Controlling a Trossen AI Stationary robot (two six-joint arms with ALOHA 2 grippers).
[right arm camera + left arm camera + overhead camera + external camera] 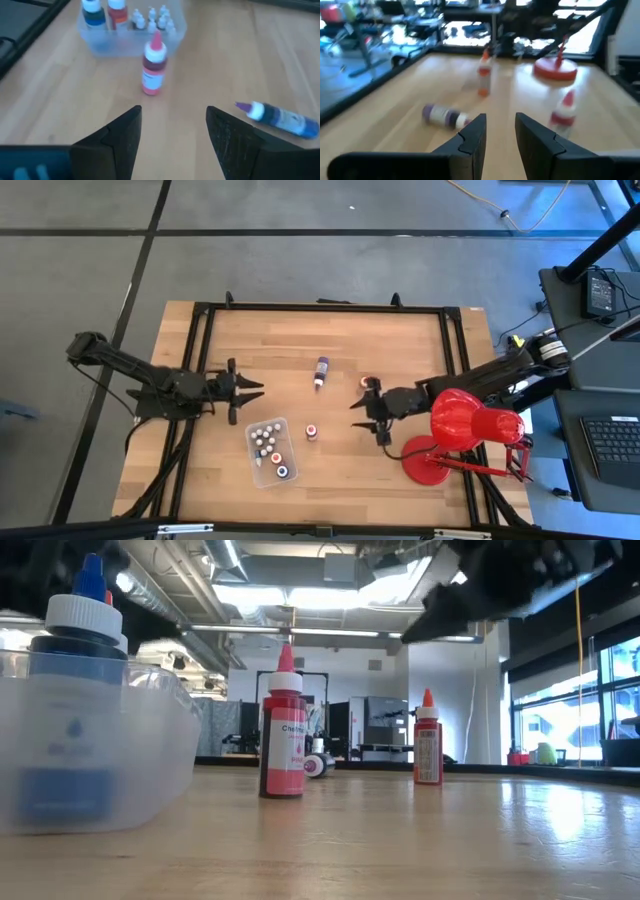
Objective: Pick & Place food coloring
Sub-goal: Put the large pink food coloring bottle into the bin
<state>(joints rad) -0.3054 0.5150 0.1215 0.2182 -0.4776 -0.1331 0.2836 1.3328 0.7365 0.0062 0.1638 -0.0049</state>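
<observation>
**Ana:** Food coloring bottles are in four spots around the clear plastic tray (254,462): several stand inside it, a red bottle (311,430) stands just beside its far corner, an orange-capped bottle (365,382) stands well beyond that, and the purple bottle (321,371) lies on its side, also well apart from the tray.

**Ben:** And the claws?

**Ana:** Right gripper (358,406) hangs spread and empty, beyond the red bottle as seen from the tray. Left gripper (255,389) hovers just past the tray's far edge, fingers (473,134) close together with a narrow gap, pinching nothing.

**Ben:** Risks?

**Ana:** I'd judge the upright red bottle tall and narrow, so one finger touching first could topple it toward the tray. The purple one may roll if nudged sideways. The red desk lamp (462,420) sits against the right arm; a wide swing could knock it.
</observation>
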